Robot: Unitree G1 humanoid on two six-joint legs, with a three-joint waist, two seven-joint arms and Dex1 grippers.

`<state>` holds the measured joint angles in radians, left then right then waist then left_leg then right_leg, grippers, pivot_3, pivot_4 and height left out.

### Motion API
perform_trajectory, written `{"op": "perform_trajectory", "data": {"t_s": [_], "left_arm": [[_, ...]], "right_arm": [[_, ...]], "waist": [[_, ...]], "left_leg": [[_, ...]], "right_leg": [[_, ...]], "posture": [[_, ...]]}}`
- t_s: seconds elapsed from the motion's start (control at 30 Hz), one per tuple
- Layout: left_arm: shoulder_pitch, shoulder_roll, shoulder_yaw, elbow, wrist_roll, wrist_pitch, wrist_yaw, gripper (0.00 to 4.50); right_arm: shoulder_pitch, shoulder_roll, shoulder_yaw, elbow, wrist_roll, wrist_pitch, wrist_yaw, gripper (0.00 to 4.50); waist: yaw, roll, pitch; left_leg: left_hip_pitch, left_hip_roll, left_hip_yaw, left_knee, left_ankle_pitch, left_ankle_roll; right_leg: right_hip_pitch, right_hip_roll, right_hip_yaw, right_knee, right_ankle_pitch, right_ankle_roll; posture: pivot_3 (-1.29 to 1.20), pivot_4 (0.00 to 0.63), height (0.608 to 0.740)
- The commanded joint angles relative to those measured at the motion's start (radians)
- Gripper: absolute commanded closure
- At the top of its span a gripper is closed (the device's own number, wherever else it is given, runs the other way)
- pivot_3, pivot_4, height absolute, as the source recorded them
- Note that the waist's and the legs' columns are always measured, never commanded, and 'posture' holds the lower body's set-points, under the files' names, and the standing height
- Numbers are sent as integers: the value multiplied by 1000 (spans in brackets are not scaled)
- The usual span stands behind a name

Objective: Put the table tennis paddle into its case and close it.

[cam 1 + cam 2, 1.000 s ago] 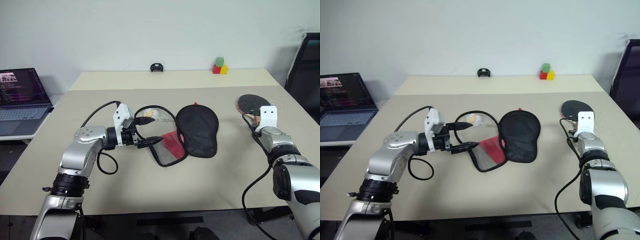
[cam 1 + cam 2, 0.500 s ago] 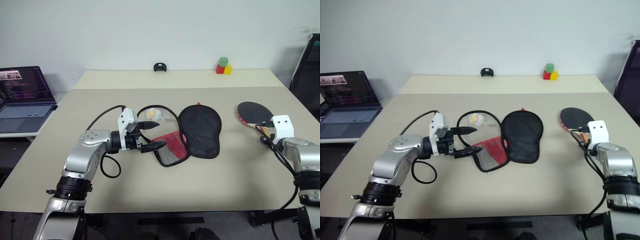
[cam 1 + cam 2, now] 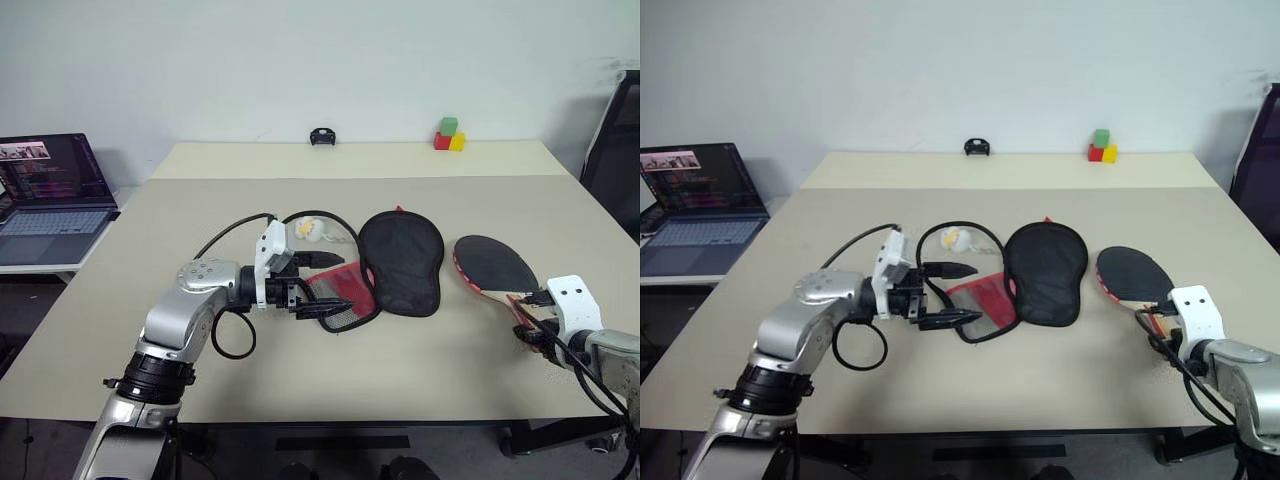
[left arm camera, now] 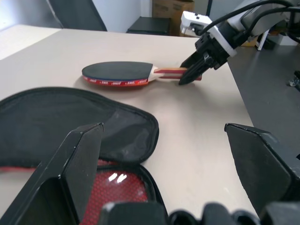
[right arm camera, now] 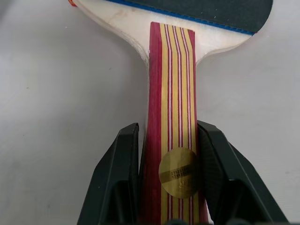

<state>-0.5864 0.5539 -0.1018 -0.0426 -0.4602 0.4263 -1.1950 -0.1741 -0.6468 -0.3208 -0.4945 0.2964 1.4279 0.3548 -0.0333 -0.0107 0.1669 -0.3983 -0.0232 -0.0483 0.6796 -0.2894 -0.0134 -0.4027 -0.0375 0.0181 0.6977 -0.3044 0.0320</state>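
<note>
Lying unzipped near the middle of the desk (image 3: pixel 150 400), the case (image 3: pixel 385 270) is seen with its black flap folded back and its red, mesh-lined half (image 3: pixel 340 295) exposed. The table tennis paddle (image 3: pixel 495 268) is not yet inside; it is found well to the right of the case, its handle (image 5: pixel 172 136) pinched between the two black fingers (image 5: pixel 115 183) of the right claw (image 3: pixel 530 320), with the black rubber face turned upward. The left claw (image 3: pixel 318 285) is held spread wide at the red half's edge, one finger above it and one beside it, and nothing is gripped by it; whether the fabric is touched cannot be told. A small white-yellow ball is seen inside the open half of the case, within its black rim. By these signs the task is judged roughly half done: the pouch is opened and the paddle is grasped, while the insertion of the blade, the folding over of the flap and the closing of the zip are all left.
</note>
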Motion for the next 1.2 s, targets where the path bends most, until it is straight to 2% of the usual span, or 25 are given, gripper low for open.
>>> {"op": "perform_trajectory", "data": {"t_s": [0.03,0.1,0.2,0.53,0.7,0.83,0.9,1.07,1.2], "left_arm": [[-15,5,6,-17,-4,-14,-8,0],[-9,9,9,-22,-4,-13,-5,0],[7,15,15,-35,-4,-10,3,0],[17,20,20,-50,-8,-8,22,0],[21,25,22,-53,-9,-9,28,0],[29,32,27,-61,-11,-7,31,0],[34,36,30,-66,-13,-5,32,0],[42,48,37,-71,-12,-2,41,0],[41,53,43,-67,-10,-5,49,0]], "right_arm": [[-19,5,6,25,6,-35,3,3126],[-22,-1,16,43,5,-48,4,2418],[-35,-5,35,74,3,-70,4,1658],[-138,21,101,203,-14,-169,-15,1658],[-143,6,130,255,-29,-217,-7,1658],[-118,2,129,264,-33,-220,-8,1658],[-107,10,121,265,-34,-217,-18,2033],[-115,31,104,257,-47,-243,-51,3373],[-151,38,91,255,-61,-272,-88,3422]], "waist": [[-1,0,0],[-1,0,0],[-1,0,0],[-2,0,0],[-3,-2,-1],[-2,-2,-1],[0,-2,-1],[2,-4,-2],[2,-4,-1]], "left_leg": [[0,0,0,0,0,0],[0,0,0,0,0,0],[1,0,0,0,0,0],[2,0,0,0,0,0],[2,0,0,0,0,0],[12,0,-1,0,0,1],[16,0,-1,-1,0,1],[17,0,-2,-1,0,1],[17,0,-2,-1,0,1]], "right_leg": [[0,0,0,0,0,0],[0,0,0,0,0,0],[0,0,0,0,0,0],[2,0,0,0,0,0],[2,0,0,0,0,0],[12,0,-1,-2,0,0],[17,0,-1,-3,0,0],[19,0,-1,-4,0,0],[19,0,-1,-4,0,1]], "posture": [[0,150,740],[0,150,740],[0,150,740],[0,150,740],[0,150,740],[0,150,740],[0,150,740],[0,150,740],[0,150,740]]}}
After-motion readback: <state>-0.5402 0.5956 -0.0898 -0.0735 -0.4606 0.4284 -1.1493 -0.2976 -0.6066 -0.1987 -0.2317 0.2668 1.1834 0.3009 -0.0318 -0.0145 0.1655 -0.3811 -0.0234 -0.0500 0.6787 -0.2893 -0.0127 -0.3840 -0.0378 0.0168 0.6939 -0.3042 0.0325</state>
